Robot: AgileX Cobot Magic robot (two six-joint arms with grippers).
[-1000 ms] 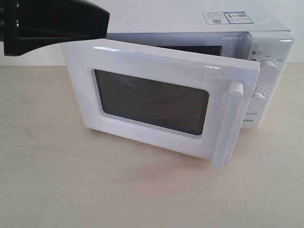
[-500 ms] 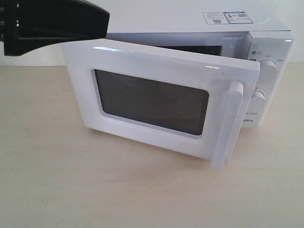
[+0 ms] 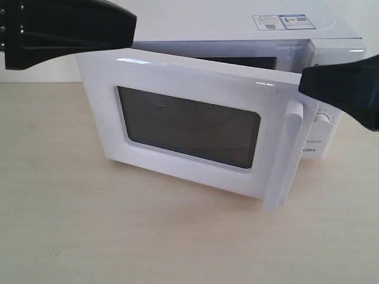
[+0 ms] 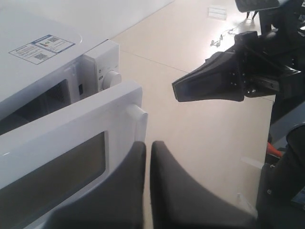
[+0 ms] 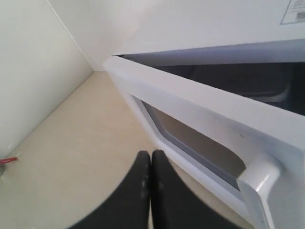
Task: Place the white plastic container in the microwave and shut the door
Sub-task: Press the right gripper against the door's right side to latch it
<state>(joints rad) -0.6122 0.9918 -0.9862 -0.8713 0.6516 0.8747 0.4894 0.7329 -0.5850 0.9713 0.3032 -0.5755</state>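
Right gripper (image 5: 151, 155) is fully closed, its two black fingers pressed flat against each other with nothing between them. In the exterior view it reaches in from the right edge. Its tip is level with the door's (image 3: 177, 77) upper corner, just above the handle (image 3: 287, 154), and it covers the upper part of the control panel. The left wrist view shows bare worktop (image 3: 118, 236) between that tip and the handle, so the two are near but apart.

Left gripper (image 4: 148, 145) is closed as well. Only a thin slit shows between its fingers, and it holds nothing. In the exterior view it hangs at the upper left, above the hinge-side corner of the door and in front of the microwave's (image 3: 237, 26) top edge. Whether it touches either one cannot be told.

The microwave stands on the pale worktop with stickers (image 3: 284, 22) on its top and one dial (image 3: 323, 121) showing below the right gripper. Its door is ajar, hinged on the left of the exterior view, with the handle edge swung out towards the camera. A wedge of dark cavity is open behind the door's top edge.

The window (image 3: 189, 127) is dark and the gap shows only shadow, so whether the container sits inside cannot be told.
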